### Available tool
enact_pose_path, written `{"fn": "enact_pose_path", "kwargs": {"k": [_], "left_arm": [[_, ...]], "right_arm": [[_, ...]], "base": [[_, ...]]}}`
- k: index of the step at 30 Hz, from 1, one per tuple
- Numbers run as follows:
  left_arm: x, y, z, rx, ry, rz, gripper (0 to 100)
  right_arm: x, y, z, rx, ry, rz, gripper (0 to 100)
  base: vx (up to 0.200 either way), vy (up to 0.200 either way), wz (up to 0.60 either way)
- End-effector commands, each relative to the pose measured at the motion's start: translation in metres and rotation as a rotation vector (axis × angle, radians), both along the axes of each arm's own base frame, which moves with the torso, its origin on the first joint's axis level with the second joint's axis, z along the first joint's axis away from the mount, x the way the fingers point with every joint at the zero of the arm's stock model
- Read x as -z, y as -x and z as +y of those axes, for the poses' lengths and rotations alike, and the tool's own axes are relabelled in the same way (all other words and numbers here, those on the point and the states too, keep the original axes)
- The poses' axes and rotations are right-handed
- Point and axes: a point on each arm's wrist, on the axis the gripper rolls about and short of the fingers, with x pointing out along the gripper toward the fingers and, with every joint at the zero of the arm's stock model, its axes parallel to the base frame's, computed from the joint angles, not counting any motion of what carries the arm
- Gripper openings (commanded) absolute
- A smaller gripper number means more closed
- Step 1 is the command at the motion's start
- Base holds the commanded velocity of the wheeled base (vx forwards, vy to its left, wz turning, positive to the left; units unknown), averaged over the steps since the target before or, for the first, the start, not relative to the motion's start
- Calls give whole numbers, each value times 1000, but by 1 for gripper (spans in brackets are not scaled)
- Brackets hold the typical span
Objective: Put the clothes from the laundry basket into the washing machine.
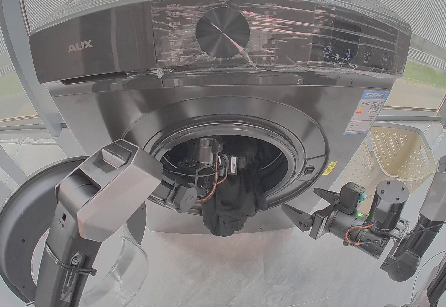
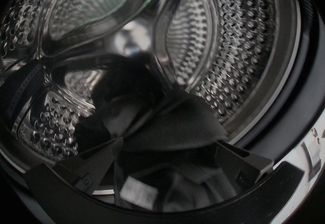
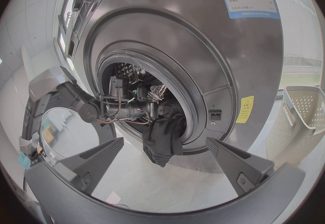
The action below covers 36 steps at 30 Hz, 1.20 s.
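**A:** Left gripper (image 2: 167, 145) is inside the washing machine (image 1: 116, 108) drum, fingers spread wide, nothing pinched!
**B:** And the dark garment (image 1: 232, 201)?
**A:** Draped over the bottom edge of the opening, half hanging out. Right gripper (image 1: 302, 201) hovers wide open and empty, near the laundry basket (image 1: 399, 150).

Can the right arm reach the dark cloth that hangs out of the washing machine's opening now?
Probably yes. The right gripper, jaws open, is outside near the opening, with nothing between it and the hanging dark cloth. The left arm is in the opening just above the cloth.
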Motion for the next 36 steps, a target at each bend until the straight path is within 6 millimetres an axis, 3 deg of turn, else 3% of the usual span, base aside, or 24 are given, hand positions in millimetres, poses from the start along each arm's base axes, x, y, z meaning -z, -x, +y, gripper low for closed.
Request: {"fn": "enact_pose_path", "kwargs": {"k": [1, 8, 22, 23, 30, 33, 36], "left_arm": [[-29, 46, -5, 115, -5, 74, 100], [1, 69, 3, 201, -72, 214, 100], [42, 58, -3, 185, -101, 256, 100], [43, 57, -4, 185, -102, 257, 0], [37, 45, -7, 154, -84, 211, 0], [29, 38, -9, 128, -64, 166, 0], [11, 18, -5, 37, -29, 67, 0]], "right_arm": [[0, 0, 0, -1, 0, 1, 100], [0, 0, 0, -2, -1, 2, 100], [0, 1, 2, -10, -3, -1, 100], [0, 1, 2, -10, -3, -1, 100], [-2, 1, 2, -10, -6, -6, 100], [-2, 1, 3, -11, -8, -8, 100], [-2, 1, 3, -11, -9, -9, 100]], "base": [[0, 0, 0], [0, 0, 0], [0, 0, 0], [0, 0, 0], [0, 0, 0], [0, 0, 0], [0, 0, 0]]}}
